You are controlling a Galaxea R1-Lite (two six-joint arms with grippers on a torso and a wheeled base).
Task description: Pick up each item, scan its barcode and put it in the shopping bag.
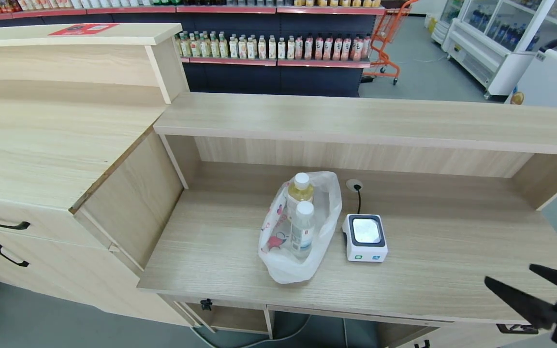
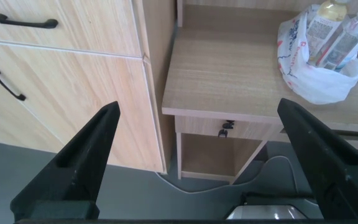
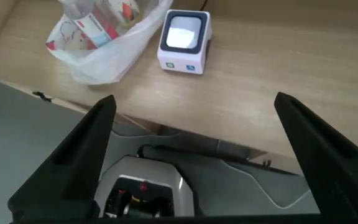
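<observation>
A white plastic shopping bag [image 1: 288, 261] [image 2: 312, 81] [image 3: 98, 53] stands on the wooden counter [image 1: 433, 270]. Two bottles stand inside it: a clear one [image 1: 302, 227] [image 2: 347, 40] with a white cap in front, and a yellow-drink one [image 1: 300, 191] [image 2: 325, 18] behind. The white barcode scanner [image 1: 364, 237] [image 3: 184, 40] sits just right of the bag. My right gripper [image 1: 532, 285] [image 3: 197, 162] is open and empty, well above the counter's front right edge. My left gripper [image 2: 207, 162] is open and empty, above and left of the counter, facing the drawer cabinet.
A tall wooden cabinet with black-handled drawers [image 1: 5, 237] [image 2: 23, 53] adjoins the counter on the left. A raised shelf [image 1: 365, 121] runs along the counter's back. The scanner's cable enters a grommet [image 1: 354, 184]. Store shelves with bottles [image 1: 273, 46] stand beyond.
</observation>
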